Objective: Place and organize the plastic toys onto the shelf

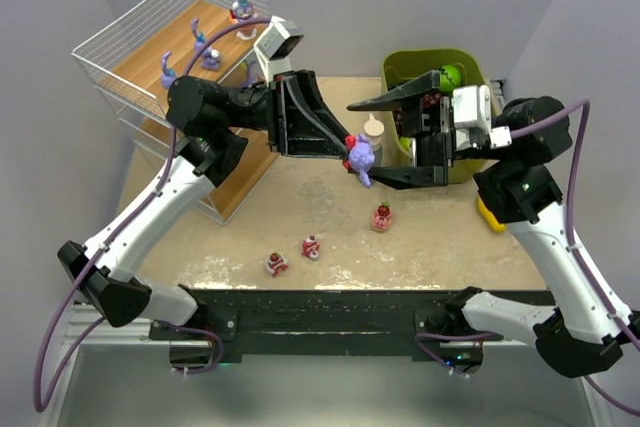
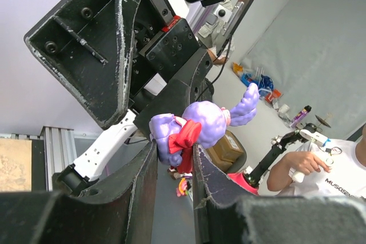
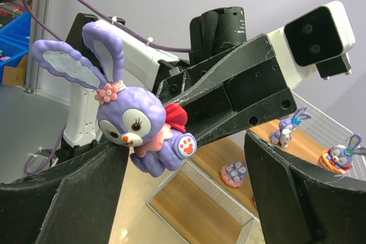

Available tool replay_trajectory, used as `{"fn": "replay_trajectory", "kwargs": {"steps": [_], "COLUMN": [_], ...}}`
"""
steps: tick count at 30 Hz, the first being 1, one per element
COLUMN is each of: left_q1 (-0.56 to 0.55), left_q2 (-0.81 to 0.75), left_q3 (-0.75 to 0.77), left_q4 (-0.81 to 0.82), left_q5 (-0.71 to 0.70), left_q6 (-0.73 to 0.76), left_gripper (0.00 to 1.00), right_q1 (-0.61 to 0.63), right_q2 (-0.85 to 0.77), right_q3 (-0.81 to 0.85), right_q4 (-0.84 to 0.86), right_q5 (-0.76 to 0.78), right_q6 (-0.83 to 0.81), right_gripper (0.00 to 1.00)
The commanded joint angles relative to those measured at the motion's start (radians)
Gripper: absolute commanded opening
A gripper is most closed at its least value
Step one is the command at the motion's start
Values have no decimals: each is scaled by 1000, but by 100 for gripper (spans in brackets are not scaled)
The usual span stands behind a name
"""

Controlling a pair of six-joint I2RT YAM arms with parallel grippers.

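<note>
Bunny (image 3: 143, 130) sits pinched between the left gripper (image 2: 174, 154) jaws, right gripper (image 3: 183, 141) jaws spread wide around it, so I'd close right on it before left lets go.

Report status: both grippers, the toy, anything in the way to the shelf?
Left gripper shut on purple bunny, above the table. Right gripper open, fingers either side of bunny, ready to take it. Three small toys on table, not yet shelved.

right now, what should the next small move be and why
Probably close the right end effector on the toy. Its jaws stand open either side of the purple bunny, while the left end effector grips it, so closing lets the left one hand it over.
</note>
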State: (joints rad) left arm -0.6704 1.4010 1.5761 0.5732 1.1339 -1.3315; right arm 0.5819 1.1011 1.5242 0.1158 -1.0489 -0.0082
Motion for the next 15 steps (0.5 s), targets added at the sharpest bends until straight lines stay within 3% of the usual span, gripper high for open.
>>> {"fn": "replay_trajectory", "kwargs": {"steps": [1, 9, 11, 15], "left_q1": [-1, -1, -1, -1], "left_q2": [-4, -2, 1, 7], "left_q3": [-8, -27, -36, -59], "left_q4": [-52, -55, -50, -12], "left_q5": [-9, -26, -33, -39], "left_q6": [34, 6, -9, -57], "left_gripper": [0, 0, 0, 0], "right_q1": [18, 27, 27, 33], "right_q2": [-24, -43, -53, -67], "right_q3": [-4, -25, -35, -47], "right_q4": [133, 197, 222, 237], "right_q5": [-22, -63, -63, -48], "right_q6": [-6, 32, 42, 45], "right_gripper": [84, 65, 66, 79]}}
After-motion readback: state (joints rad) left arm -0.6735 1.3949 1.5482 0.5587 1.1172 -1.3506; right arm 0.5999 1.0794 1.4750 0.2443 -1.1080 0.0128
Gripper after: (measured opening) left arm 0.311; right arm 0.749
